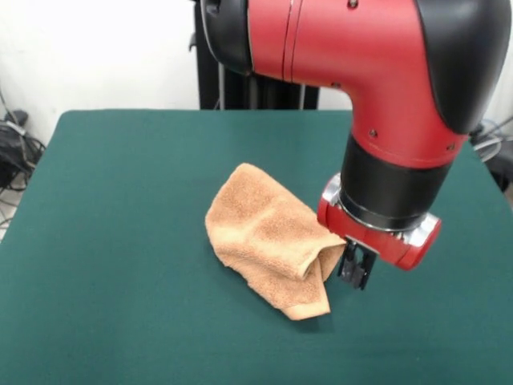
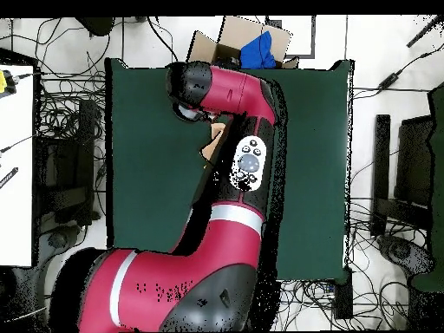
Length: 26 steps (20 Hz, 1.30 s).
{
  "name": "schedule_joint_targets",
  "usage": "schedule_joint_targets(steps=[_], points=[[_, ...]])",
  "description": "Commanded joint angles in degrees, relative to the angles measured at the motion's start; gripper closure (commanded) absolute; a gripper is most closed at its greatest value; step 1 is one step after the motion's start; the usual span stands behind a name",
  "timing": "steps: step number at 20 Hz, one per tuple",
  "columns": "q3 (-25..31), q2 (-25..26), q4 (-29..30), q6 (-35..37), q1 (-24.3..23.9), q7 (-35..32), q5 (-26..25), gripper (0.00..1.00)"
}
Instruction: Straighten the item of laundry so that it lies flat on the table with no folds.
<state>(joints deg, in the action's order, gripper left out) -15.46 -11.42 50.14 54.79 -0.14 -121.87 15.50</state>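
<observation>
The peach-orange towel (image 1: 268,237) lies crumpled and folded over itself near the middle of the dark green table (image 1: 120,241). Its right edge stands up in a fold against my gripper (image 1: 355,269), which hangs low over the table just right of the towel, under the red wrist. The gripper is closed beside the cloth, not holding it. In the overhead view only a small patch of the towel (image 2: 211,149) shows beside the red arm (image 2: 247,165), on the table (image 2: 147,173); the gripper itself is hidden under the arm.
A cardboard box with a blue thing (image 2: 258,45) sits beyond the table's top edge in the overhead view. Cables and equipment (image 2: 65,165) surround the table. Green cloth shows on all sides of the towel.
</observation>
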Motion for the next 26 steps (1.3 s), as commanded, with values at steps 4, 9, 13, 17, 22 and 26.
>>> schedule_joint_targets(steps=[4, 9, 13, 17, 22, 26], points=[[1.3, -3.5, 10.8, 0.4, -0.2, -13.2, 0.8, 1.0], [1.7, -4.5, 12.0, 0.0, -0.7, -12.1, 0.6, 1.0], [1.7, -4.7, 12.2, -0.9, -1.1, -11.0, -0.1, 1.0], [1.8, -4.9, 12.3, -1.2, -1.4, -10.3, -0.5, 1.0], [1.9, -5.1, 12.6, -0.8, -1.5, -10.4, -0.4, 0.0], [2.4, -5.0, 12.0, 1.7, -1.9, -10.4, 0.2, 0.0]])
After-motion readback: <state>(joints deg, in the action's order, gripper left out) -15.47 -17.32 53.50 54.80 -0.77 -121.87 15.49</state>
